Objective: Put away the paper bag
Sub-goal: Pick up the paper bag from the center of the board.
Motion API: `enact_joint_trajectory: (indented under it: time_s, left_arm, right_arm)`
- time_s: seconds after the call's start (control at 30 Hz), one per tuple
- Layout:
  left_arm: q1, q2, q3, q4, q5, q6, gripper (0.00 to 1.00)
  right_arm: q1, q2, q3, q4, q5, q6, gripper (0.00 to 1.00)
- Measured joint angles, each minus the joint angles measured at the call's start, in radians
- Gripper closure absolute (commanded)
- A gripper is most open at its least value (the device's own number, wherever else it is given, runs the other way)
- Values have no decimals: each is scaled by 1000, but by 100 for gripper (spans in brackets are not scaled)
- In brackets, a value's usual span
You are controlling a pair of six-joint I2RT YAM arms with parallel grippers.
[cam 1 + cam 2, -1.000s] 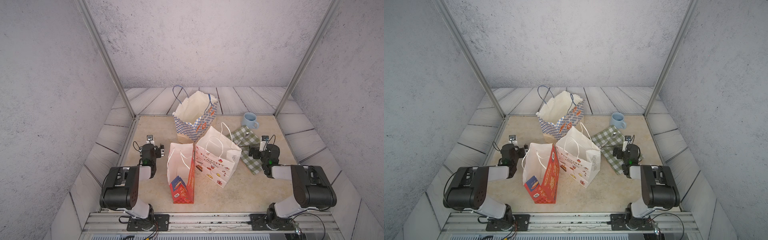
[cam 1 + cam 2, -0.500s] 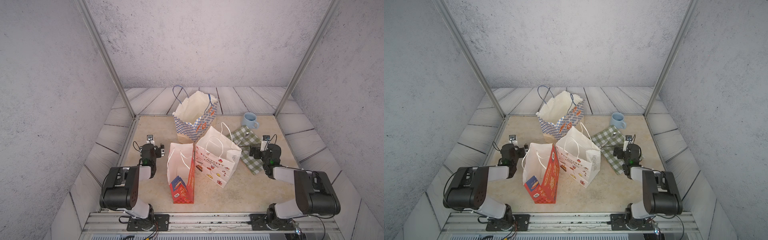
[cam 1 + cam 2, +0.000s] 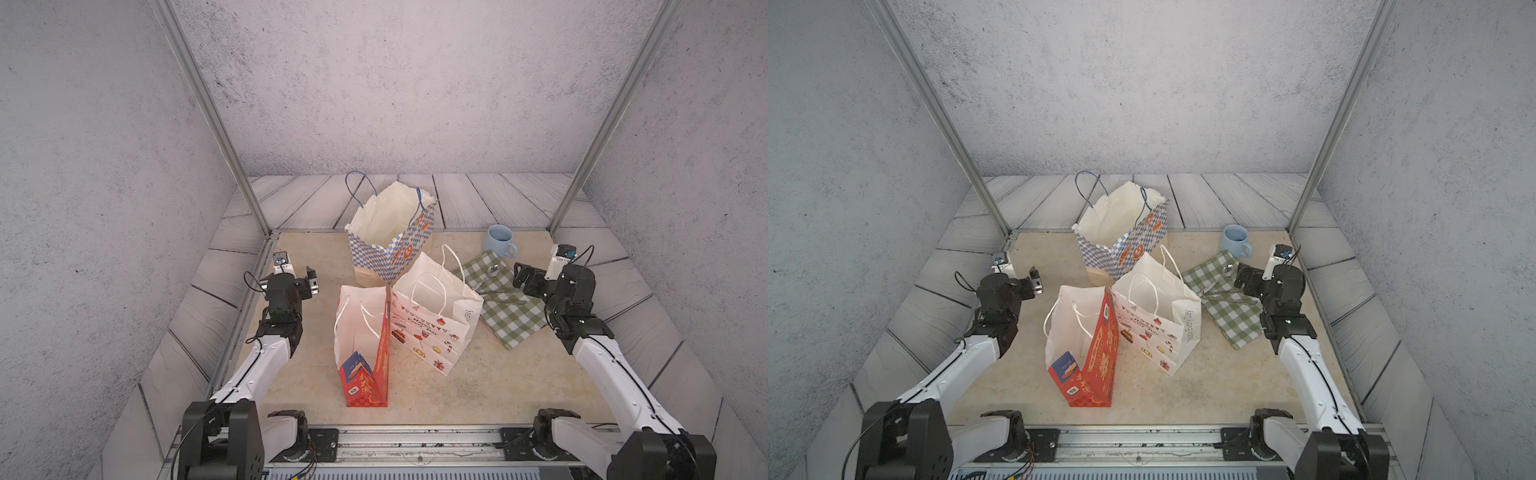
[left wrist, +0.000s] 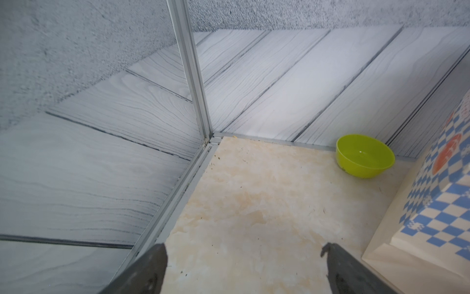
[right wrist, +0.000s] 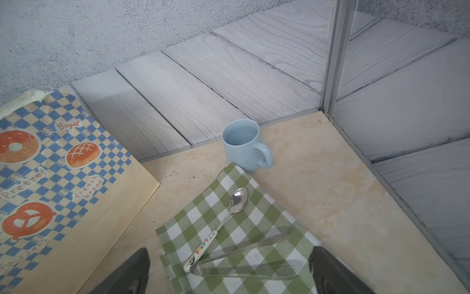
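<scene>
Upright mid-frame on the table (image 3: 436, 395), clustered: checked bag (image 3: 392, 257) uppermost, white bag (image 3: 432, 332) and red bag (image 3: 365, 382) below it, seemingly touching along one edge. At frame left, left end effector (image 3: 311, 281); at frame right above cloth (image 3: 515, 324), right end effector (image 3: 523, 277): both spread wide, holding nothing, clear of all bags.

On a beige marbled tabletop (image 3: 457, 386), three paper bags are stood upright close together: a blue-checked bag (image 3: 390, 257) at the back, with a white party-print bag (image 3: 432, 332) and a red-sided bag (image 3: 376, 365) in front. A green checked cloth (image 3: 513, 322) is spread just beside the white party-print bag, and a pale blue mug (image 3: 498, 242) is set at its far corner. A lime-green bowl (image 4: 365, 155) is placed at the back edge, near the blue-checked bag.
</scene>
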Motion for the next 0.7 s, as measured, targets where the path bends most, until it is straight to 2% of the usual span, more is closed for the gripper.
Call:
enact_joint_trajectory:
  time_s: [0.17, 0.33, 0.7]
  left_arm:
    - [0, -53, 114, -124, 74, 1, 1]
    - [0, -100, 193, -211, 173, 2, 1]
    - [0, -125, 335, -429, 230, -27, 1]
  right_arm:
    - [0, -92, 45, -103, -91, 36, 1]
    - [0, -158, 160, -196, -207, 41, 0]
    - [40, -129, 401, -393, -408, 19, 1]
